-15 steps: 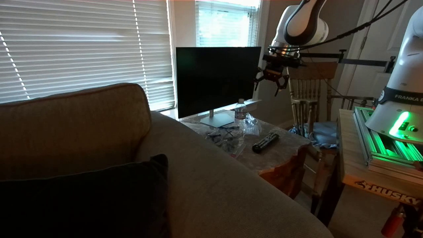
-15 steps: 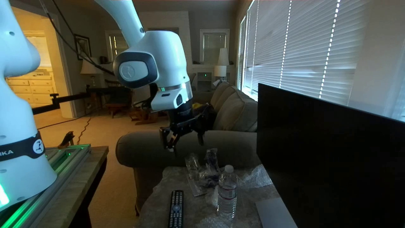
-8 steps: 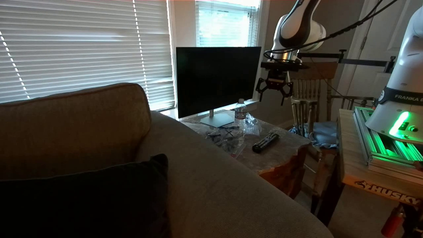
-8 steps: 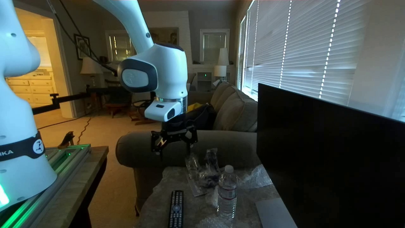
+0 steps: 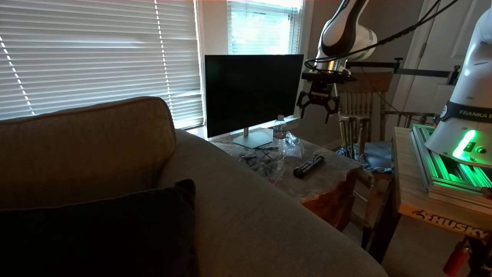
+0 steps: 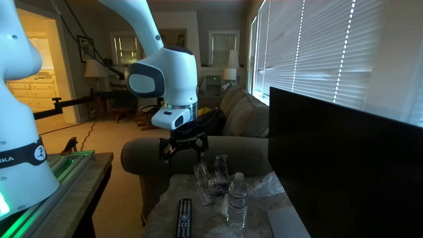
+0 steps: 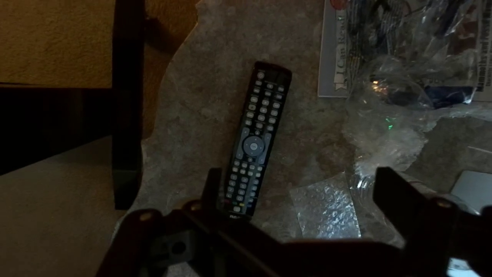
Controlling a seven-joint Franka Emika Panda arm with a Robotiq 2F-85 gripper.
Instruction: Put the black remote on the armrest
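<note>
The black remote (image 5: 308, 165) lies face up on the side table in both exterior views (image 6: 183, 218). In the wrist view the remote (image 7: 255, 142) slants, its lower end beside the left finger (image 7: 213, 188). My gripper (image 5: 314, 119) is open, empty and pointing down, well above the table; it also shows in an exterior view (image 6: 184, 162). In the wrist view the gap of the gripper (image 7: 298, 173) lies over bubble wrap, right of the remote's lower end. The beige armrest (image 5: 246, 204) runs beside the table; its rounded side shows in an exterior view (image 6: 244, 148).
A water bottle (image 6: 237, 201) and clear plastic packaging (image 6: 216, 180) stand and lie on the side table (image 5: 326, 181) near the remote. A big black screen (image 5: 253, 92) stands at its back. A dark cushion (image 5: 100, 231) leans against the armrest.
My gripper has swung from a tilt to pointing straight down and sits a little lower than a second ago. In the last half second it has shifted only slightly. The remote has not moved.
</note>
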